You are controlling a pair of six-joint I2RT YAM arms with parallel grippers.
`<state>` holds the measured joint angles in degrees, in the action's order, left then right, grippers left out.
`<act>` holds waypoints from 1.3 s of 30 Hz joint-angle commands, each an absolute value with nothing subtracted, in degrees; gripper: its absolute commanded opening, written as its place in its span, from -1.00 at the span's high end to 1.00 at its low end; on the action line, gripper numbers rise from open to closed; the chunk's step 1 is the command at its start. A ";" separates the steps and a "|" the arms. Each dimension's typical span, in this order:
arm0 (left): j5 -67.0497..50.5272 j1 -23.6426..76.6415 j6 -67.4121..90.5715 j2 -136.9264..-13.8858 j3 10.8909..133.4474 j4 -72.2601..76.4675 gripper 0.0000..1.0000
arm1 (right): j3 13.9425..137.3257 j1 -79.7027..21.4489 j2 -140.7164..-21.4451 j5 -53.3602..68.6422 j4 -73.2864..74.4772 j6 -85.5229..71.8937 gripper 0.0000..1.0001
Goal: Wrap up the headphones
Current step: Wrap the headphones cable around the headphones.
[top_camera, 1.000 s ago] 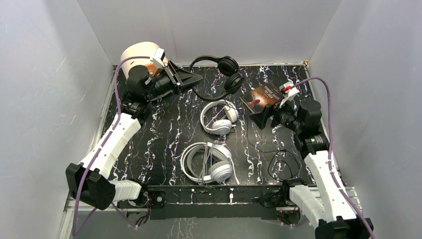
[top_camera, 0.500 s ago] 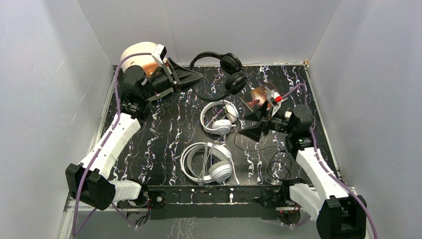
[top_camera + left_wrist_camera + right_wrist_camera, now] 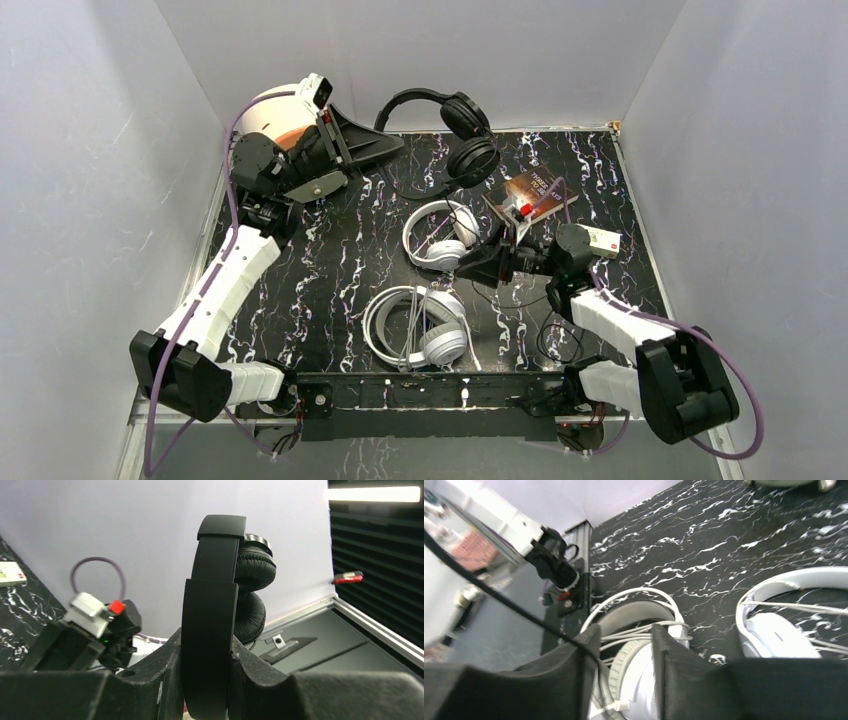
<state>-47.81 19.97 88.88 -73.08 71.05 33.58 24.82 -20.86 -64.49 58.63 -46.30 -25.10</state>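
The small black headphones [image 3: 462,128] hang off the table at the back, their headband [image 3: 210,610] upright and clamped in my left gripper [image 3: 205,642], which is shut on it [image 3: 393,146]. Their thin black cord [image 3: 499,597] runs slantwise down to my right gripper [image 3: 624,632] and lies against the inner face of its left finger [image 3: 574,670]. The right gripper [image 3: 470,266] stands open, well above the table's middle, with a clear gap between its fingers. The big white over-ear headphones [image 3: 420,325] and the slimmer white pair [image 3: 440,235] lie flat, cords wound on them.
A brown booklet [image 3: 530,193] lies at the back right, a small white card [image 3: 603,240] beside the right arm. A pale rounded chest of drawers stands in the back left corner. A loose loop of black cord [image 3: 560,335] lies near the right arm's base.
My right arm has swung left and down towards the table's middle, and its jaws have narrowed round the black cord. The left gripper has lifted the black headphones a little higher.
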 commanded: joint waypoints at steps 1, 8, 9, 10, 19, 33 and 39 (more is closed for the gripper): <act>-51.67 19.69 93.37 -70.76 75.87 42.85 1.00 | 23.35 -21.23 -67.48 54.24 -66.56 -36.33 0.24; -56.96 19.70 93.00 -69.11 76.47 45.91 1.00 | 28.21 -20.03 -56.62 35.15 -35.22 -24.52 1.00; -56.32 19.74 91.36 -68.40 76.31 44.38 1.00 | 28.10 -20.02 -54.44 30.71 -30.65 -22.86 1.00; -55.07 19.70 89.45 -67.74 76.45 42.12 1.00 | 27.32 -19.92 -52.46 27.93 -27.73 -21.79 1.00; -37.28 19.64 68.30 -64.79 85.86 21.27 1.00 | 27.79 -19.78 -43.22 4.92 1.71 -16.32 1.00; -43.19 19.62 72.06 -64.23 81.84 17.76 1.00 | 39.33 -19.69 -41.24 -2.00 10.66 -12.45 1.00; -49.06 20.26 78.63 -66.46 71.26 28.46 1.00 | 42.52 -19.82 -46.22 43.70 -5.81 -7.10 1.00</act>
<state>-43.22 19.97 72.77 -65.12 74.96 19.44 38.74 -19.62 -43.07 10.74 9.32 -10.72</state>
